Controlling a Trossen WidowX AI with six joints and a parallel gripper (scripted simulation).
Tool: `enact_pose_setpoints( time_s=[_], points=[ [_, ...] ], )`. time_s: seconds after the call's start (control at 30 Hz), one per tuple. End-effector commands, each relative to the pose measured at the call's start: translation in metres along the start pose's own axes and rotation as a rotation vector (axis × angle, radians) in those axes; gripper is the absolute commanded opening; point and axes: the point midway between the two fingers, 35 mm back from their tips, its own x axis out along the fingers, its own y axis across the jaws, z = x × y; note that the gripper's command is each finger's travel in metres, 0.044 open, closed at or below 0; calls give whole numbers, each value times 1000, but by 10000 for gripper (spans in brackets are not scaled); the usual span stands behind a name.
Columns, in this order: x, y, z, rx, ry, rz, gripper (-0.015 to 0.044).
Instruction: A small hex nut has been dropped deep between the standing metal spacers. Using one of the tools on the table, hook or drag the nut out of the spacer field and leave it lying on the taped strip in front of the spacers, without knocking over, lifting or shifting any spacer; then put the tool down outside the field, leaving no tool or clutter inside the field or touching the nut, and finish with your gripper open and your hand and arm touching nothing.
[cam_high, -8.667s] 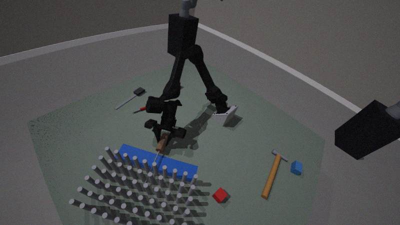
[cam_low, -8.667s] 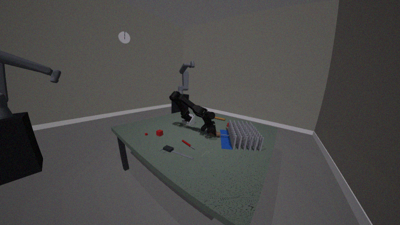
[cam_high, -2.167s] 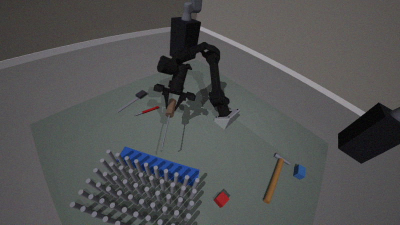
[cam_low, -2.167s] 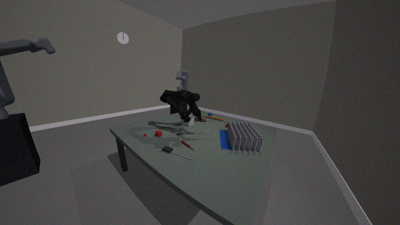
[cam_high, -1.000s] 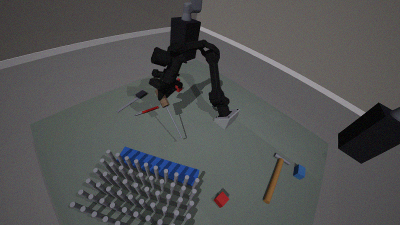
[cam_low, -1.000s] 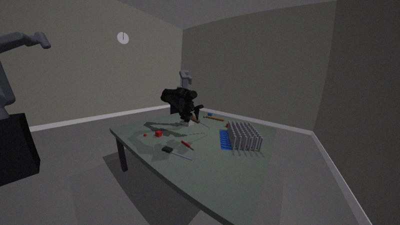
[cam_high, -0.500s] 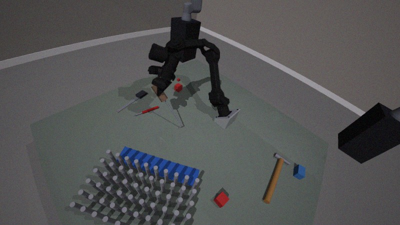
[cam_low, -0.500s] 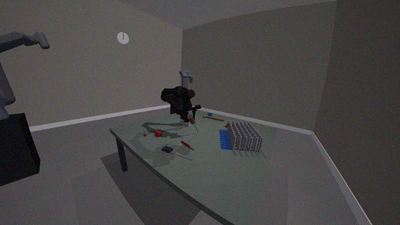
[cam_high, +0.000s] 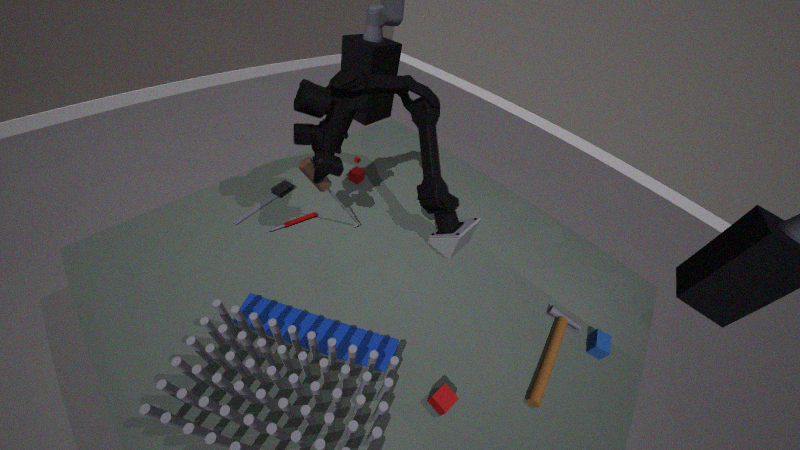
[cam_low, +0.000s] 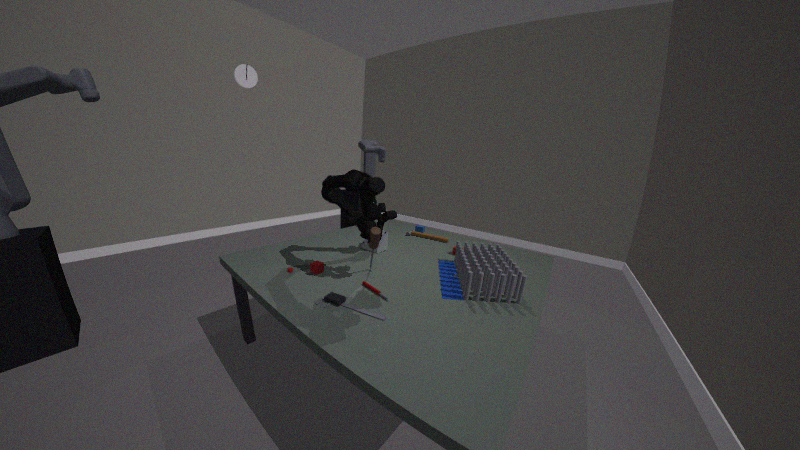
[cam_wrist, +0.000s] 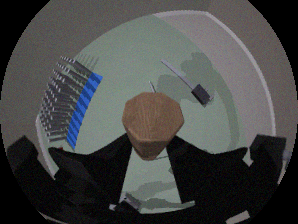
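Observation:
My gripper (cam_high: 321, 174) (cam_wrist: 149, 134) is shut on the wooden handle (cam_high: 306, 166) (cam_low: 375, 237) (cam_wrist: 153, 117) of a thin-rod tool. Its rod (cam_high: 342, 207) slopes down, with its tip at or close to the table, well away from the spacers. The tip's shape is too small to tell. The standing metal spacers (cam_high: 272, 322) (cam_low: 489, 274) (cam_wrist: 60, 100) are in rows at the front left in the top view. The blue taped strip (cam_high: 389, 344) (cam_low: 447, 274) (cam_wrist: 90, 94) lies along their near-robot side, striped by shadows. No hex nut can be made out in any view.
A black-handled rod tool (cam_high: 282, 188) (cam_low: 334, 298) (cam_wrist: 201, 94) and a red screwdriver (cam_high: 300, 219) (cam_low: 371, 288) lie near my gripper. A red cube (cam_high: 356, 175) is beside it. A hammer (cam_high: 547, 363), blue cube (cam_high: 598, 343) and another red cube (cam_high: 443, 398) lie right of the spacers. My arm's white base (cam_high: 453, 240) stands to the right of my gripper in the top view.

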Motion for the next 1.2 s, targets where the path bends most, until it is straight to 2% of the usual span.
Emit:
enact_pose_setpoints(
  time_s=[0.0, 0.57, 1.17],
  points=[
    [-2, -11, 2, -137, 5, -37, 0],
    [-2, -58, 3, -622, 127, -210, 0],
    [-9, -109, 0, -1154, 377, -329, 0]
  ],
)
